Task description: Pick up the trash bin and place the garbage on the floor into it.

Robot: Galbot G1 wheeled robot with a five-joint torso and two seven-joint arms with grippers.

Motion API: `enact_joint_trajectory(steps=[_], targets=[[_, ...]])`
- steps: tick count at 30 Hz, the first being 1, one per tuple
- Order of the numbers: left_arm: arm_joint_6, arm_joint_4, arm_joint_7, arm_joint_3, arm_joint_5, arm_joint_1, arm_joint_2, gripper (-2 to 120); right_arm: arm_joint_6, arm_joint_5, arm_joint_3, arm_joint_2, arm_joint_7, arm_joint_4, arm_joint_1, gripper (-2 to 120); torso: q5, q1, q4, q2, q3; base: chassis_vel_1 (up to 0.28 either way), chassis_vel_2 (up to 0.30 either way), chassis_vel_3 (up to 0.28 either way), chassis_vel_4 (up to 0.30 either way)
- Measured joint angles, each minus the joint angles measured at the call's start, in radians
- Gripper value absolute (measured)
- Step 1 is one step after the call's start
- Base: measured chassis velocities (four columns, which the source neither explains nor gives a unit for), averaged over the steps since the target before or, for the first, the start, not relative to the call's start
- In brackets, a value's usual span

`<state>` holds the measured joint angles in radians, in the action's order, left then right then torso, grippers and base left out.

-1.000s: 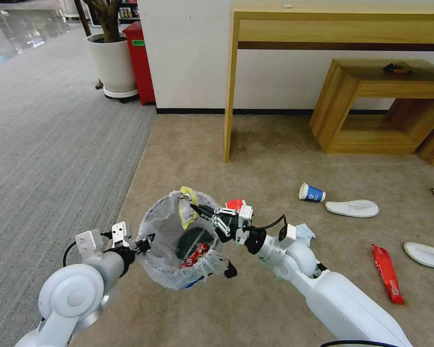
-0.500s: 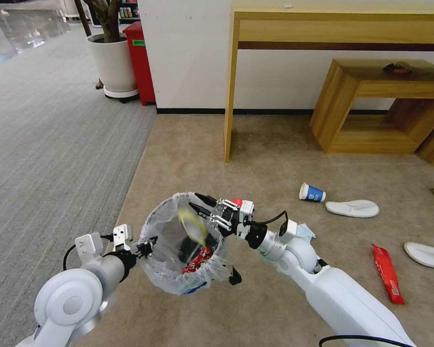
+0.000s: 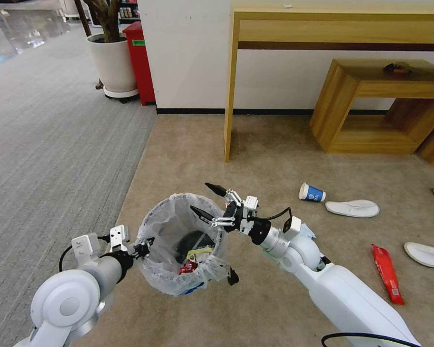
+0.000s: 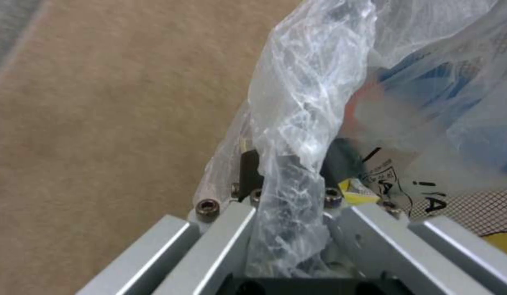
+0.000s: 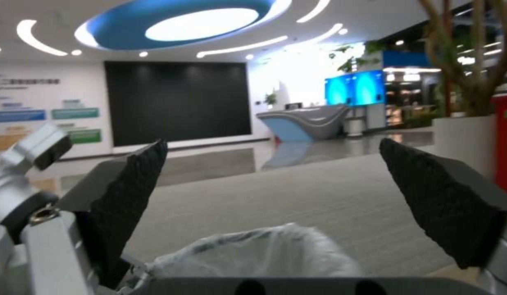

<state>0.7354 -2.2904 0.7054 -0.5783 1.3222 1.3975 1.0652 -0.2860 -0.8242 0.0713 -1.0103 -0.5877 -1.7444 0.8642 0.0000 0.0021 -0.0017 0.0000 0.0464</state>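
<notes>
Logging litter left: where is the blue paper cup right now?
Head view: the blue paper cup lies tipped on the beige carpet, right of the right gripper, beside a white slipper.

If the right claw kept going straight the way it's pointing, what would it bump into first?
Probably nothing close. The open right claw points out over the far rim of the bin, toward open grey carpet. Its own camera looks past the rim with a free way ahead, though depth is hard to judge.
</notes>
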Motion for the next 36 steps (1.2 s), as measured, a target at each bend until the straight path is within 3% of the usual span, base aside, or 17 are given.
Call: enact_joint_trajectory(steps=[3, 5, 6, 9, 16, 25, 36], targets=[[0.0, 0.013, 0.016, -0.013, 0.001, -0.009, 0.004, 0, 0.007, -0.003, -0.018, 0.002, 0.048, -0.016, 0.01, 100, 0.0, 0.0, 0.0, 0.0, 0.0, 0.0, 0.0, 0.0, 0.0], [0.0, 0.043, 0.032, -0.049, 0.0, -0.021, 0.011, 0, 0.058, 0.015, -0.069, 0.01, 0.257, -0.065, 0.037, 100, -0.0002, 0.0, 0.0, 0.0, 0.0, 0.0, 0.0, 0.0, 0.0], [0.0, 0.043, 0.032, -0.049, 0.0, -0.021, 0.011, 0, 0.058, 0.015, -0.069, 0.01, 0.257, -0.065, 0.037, 100, -0.0002, 0.0, 0.0, 0.0, 0.0, 0.0, 0.0, 0.0, 0.0], [0.0, 0.057, 0.047, -0.091, -0.014, -0.026, 0.016, 0, 0.09, 0.078, -0.14, 0.018, 0.494, -0.103, 0.077, 100, 0.0001, 0.0, 0.0, 0.0, 0.0, 0.0, 0.0, 0.0, 0.0], [0.0, 0.066, 0.047, -0.126, -0.086, -0.027, 0.025, 0, 0.15, 0.224, -0.295, 0.025, 0.711, -0.127, 0.171, 100, 0.0002, 0.0, -0.0001, 0.0, 0.0, 0.0, 0.0, 0.0, 0.0], [0.0, 0.065, 0.012, -0.153, -0.123, -0.02, 0.04, 0, 0.155, 0.303, -0.464, -0.001, 0.789, -0.132, 0.282, 100, 0.0001, 0.0, -0.0001, 0.0, 0.0, 0.0, 0.0, 0.0, 0.0], [0.0, 0.039, -0.024, -0.158, -0.164, 0.0, 0.051, 0, 0.145, 0.308, -0.535, -0.052, 0.793, -0.127, 0.362, 100, 0.0001, 0.0, -0.0001, 0.0, 0.0, 0.0, 0.0, 0.0, 0.0]])
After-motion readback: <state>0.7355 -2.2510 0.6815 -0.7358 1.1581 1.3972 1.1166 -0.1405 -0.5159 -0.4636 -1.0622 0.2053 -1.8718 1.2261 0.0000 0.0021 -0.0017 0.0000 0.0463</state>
